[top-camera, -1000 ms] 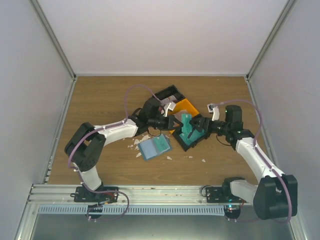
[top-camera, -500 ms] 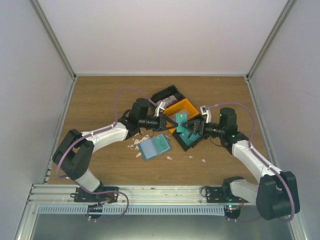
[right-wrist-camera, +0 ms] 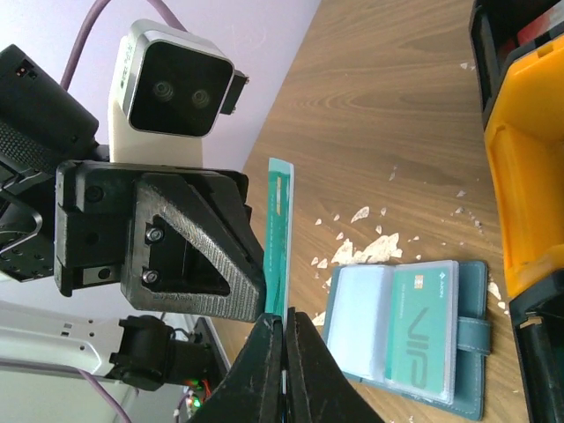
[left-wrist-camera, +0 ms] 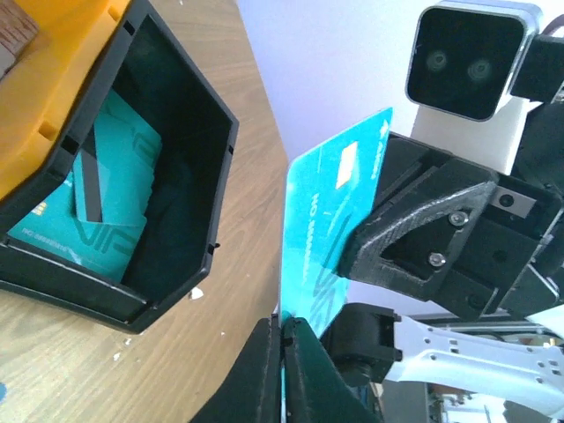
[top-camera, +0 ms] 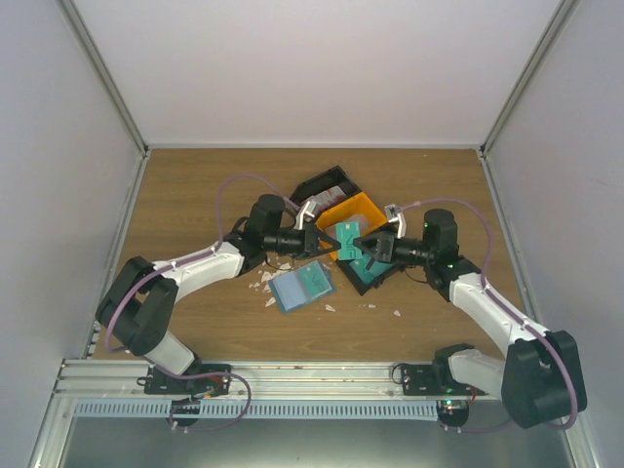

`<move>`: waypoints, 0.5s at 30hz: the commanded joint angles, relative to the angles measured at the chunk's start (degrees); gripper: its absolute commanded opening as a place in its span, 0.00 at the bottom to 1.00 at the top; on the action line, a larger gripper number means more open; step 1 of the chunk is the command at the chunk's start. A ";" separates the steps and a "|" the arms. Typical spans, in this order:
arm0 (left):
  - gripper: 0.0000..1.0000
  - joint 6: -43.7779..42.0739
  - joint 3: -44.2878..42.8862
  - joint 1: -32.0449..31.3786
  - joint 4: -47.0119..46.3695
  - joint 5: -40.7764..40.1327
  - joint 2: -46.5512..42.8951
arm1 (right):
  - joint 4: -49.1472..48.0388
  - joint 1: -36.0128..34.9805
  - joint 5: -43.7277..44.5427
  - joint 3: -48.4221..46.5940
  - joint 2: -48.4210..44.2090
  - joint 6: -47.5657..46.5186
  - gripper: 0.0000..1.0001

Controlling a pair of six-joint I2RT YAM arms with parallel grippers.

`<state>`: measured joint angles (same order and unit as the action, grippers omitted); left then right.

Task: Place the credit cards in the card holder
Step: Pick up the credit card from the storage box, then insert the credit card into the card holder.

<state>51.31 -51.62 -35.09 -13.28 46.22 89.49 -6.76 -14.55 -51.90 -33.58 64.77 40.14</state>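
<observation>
Credit card point(left-wrist-camera: 330, 220) face-on: left wrist | card holder point(right-wrist-camera: 467, 348) open: right wrist

The left white-and-black arm point(top-camera: 195, 268) rises from its base at the near rail, elbow pushed out to the left, forearm running right toward the middle of the table. Its black two-finger left gripper point(top-camera: 320, 243) points right, jaws pressed together on the edge of a thin teal green card point(top-camera: 343, 236). The right white-and-black arm point(top-camera: 487, 302) mirrors this, forearm reaching left. The black right gripper point(top-camera: 363, 244) faces the other tip to tip, jaws closed on the same card from the opposite side. Each wrist carries a white camera housing point(right-wrist-camera: 172, 84) above its fingers
</observation>
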 commanded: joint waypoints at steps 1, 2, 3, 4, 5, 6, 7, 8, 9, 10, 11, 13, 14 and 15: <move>0.09 -3.38 0.70 0.11 2.06 -3.43 -3.00 | -1.31 -1.26 0.85 -0.10 0.14 -0.18 0.01; 0.16 -4.50 0.91 0.11 4.30 -5.46 -3.46 | -1.13 -1.39 1.33 -0.07 0.58 -0.53 0.00; 0.24 -5.82 1.32 0.18 6.68 -9.34 -4.03 | 0.00 -1.66 2.33 -0.19 1.22 -0.94 0.01; 0.35 -7.03 1.93 0.26 9.31 -12.38 -4.58 | 1.30 -1.92 4.00 -0.74 2.13 -2.03 0.01; 0.42 -7.92 2.91 0.43 11.57 -14.99 -5.13 | 4.92 -2.54 6.11 -1.69 3.44 -3.59 0.01; 0.48 -8.58 4.11 0.75 12.68 -17.24 -5.70 | 6.95 -3.32 7.88 -2.59 4.75 -5.05 0.01; 0.52 -8.83 5.86 1.11 14.79 -19.00 -6.44 | 8.36 -4.23 9.15 -3.18 6.30 -6.15 0.00; 0.54 -8.88 7.93 1.73 15.48 -20.28 -7.20 | 8.69 -5.15 9.60 -3.58 7.96 -6.84 0.01; 0.55 -8.74 9.98 2.39 15.71 -21.14 -7.99 | 8.66 -5.98 9.50 -3.86 9.65 -7.29 0.00; 0.56 -8.69 12.01 3.07 16.06 -22.07 -8.86 | 8.68 -7.00 9.43 -4.31 11.59 -7.77 0.00; 0.56 -8.57 13.67 3.71 16.57 -23.39 -9.68 | 8.70 -8.06 9.30 -4.87 13.48 -8.32 0.01; 0.55 -8.48 16.64 4.73 18.02 -25.95 -11.49 | 8.30 -10.25 8.73 -6.67 17.53 -9.35 0.01; 0.54 -8.43 17.72 5.15 18.76 -26.75 -12.28 | 7.87 -11.23 8.14 -7.52 19.54 -9.64 0.01; 0.53 -8.31 18.76 5.46 19.46 -27.47 -12.98 | 7.41 -12.27 7.26 -8.45 21.76 -9.87 0.01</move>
<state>44.12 -36.32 -31.00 2.66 25.52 79.94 0.43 -23.18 -44.18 -38.24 80.68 33.74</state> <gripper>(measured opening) 0.546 0.009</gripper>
